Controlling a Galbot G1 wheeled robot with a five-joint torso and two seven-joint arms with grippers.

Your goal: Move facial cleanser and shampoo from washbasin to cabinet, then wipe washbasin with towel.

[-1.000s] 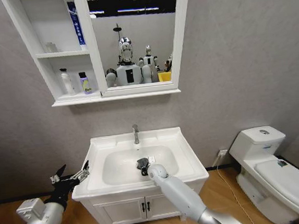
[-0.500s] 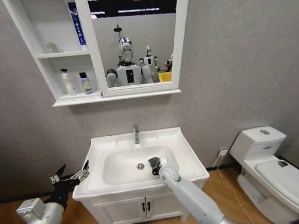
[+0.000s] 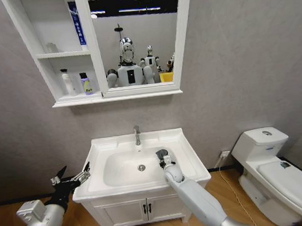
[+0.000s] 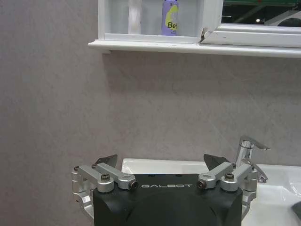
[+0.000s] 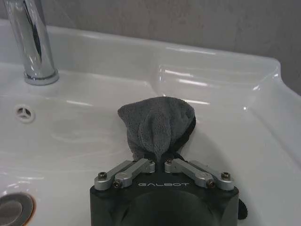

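"GALBOT" printed in white on both black gripper bodies. "Be" readable in yellow on a purple bottle (image 4: 170,18) standing on the lowest shelf of the cabinet (image 3: 48,56), just beside a white bottle (image 3: 66,82); the rest of the label too small to read. A blue tube (image 3: 76,23) with white lettering, illegible, upright on the top shelf against the mirror frame.

Right gripper (image 3: 162,157) down in the bowl of the washbasin (image 3: 189,153), at the bowl's right side, fingers pinched together on the towel (image 5: 157,123). Towel bunched up, sticking out straight ahead of the fingertips and pressed against the white bowl wall. Tap (image 5: 30,40) near, off to one side of the towel and apart from it; drain (image 3: 141,167) at the bowl's middle, to the left of the gripper in the head view.

Left gripper (image 3: 71,179) parked low, just beside the washbasin's left edge, fingers spread apart and gripping nothing, pointed toward the wall below the cabinet.
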